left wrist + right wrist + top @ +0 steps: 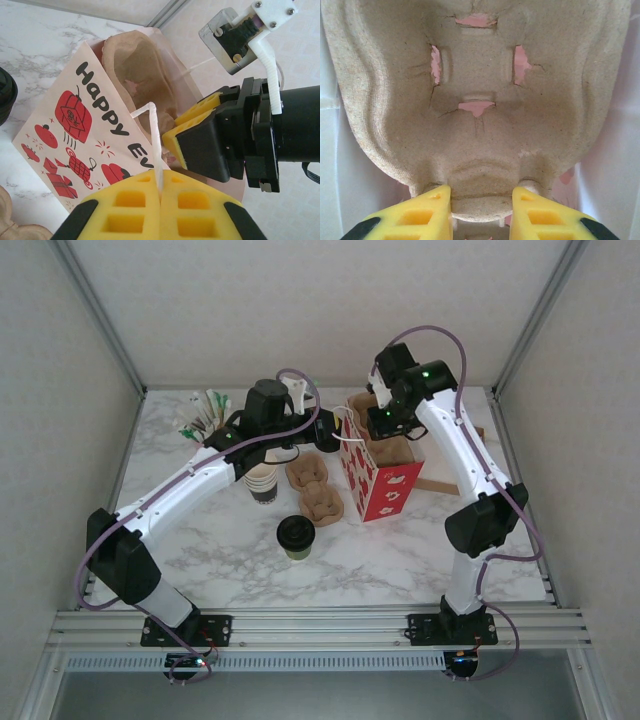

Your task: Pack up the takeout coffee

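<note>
Coffee cup (297, 550) with black lid (296, 530) on stands on table (400, 550) nearest the bases, free of both claws. Farther back, left gripper (160, 176) pinches white handle (152, 120) of open gift bag (385, 490). Right gripper (481, 192) clamps pulp carrier (475, 100) rim inside bag; bag floor hidden behind it.

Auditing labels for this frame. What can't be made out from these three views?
1. Left wrist view: the gift bag print reads "Happy Ev"; the rest sits behind the left hand, shut on the white handle.
2. Right wrist view: bag floor hidden by the pulp cup carrier in the right hand.
3. Top view: black lid hides the coffee cup contents; nested cup stack too small to count, left arm overlapping.
</note>
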